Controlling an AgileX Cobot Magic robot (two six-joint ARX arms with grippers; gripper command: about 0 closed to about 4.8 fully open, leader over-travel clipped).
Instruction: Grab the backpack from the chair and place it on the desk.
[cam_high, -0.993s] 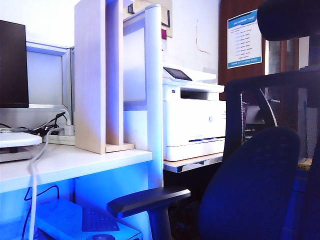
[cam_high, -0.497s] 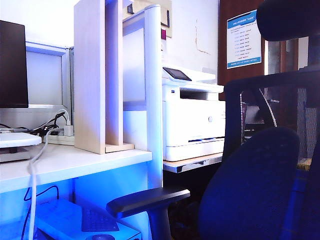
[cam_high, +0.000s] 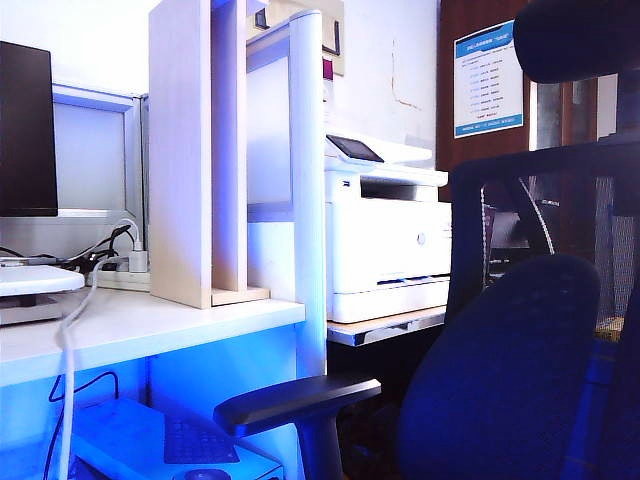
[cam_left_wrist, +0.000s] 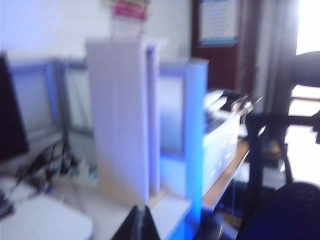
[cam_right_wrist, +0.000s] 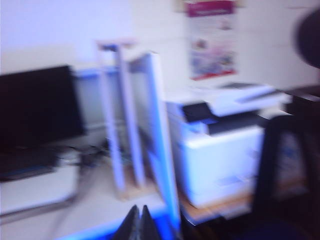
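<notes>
Looking across the room, the exterior view shows no arm at all: the chair (cam_high: 520, 350) with its rounded perforated cushion fills the right side, its grey armrest (cam_high: 297, 398) pointing at the white desk (cam_high: 150, 325), where the pale wood partition panel (cam_high: 182, 150) stands. Beyond that, a white printer (cam_high: 385, 230) sits on a lower table, a dark monitor (cam_high: 27, 128) rises at the far left, and a poster (cam_high: 489, 78) hangs on the brown door. The backpack cannot be made out in any view.

Only the wrist views show the fingers. The left gripper (cam_left_wrist: 138, 223) has its dark fingers pressed together with nothing between them; well beyond their tips stand the partition panel (cam_left_wrist: 120, 120) and desk (cam_left_wrist: 100, 210), the printer (cam_left_wrist: 222, 125) off to one side, all blurred. The right gripper (cam_right_wrist: 136, 222) is likewise closed and empty, fingers meeting in a point; far past them lie the monitor (cam_right_wrist: 40, 107), desk (cam_right_wrist: 85, 207), panel (cam_right_wrist: 150, 125) and printer (cam_right_wrist: 225, 145), also blurred.
</notes>
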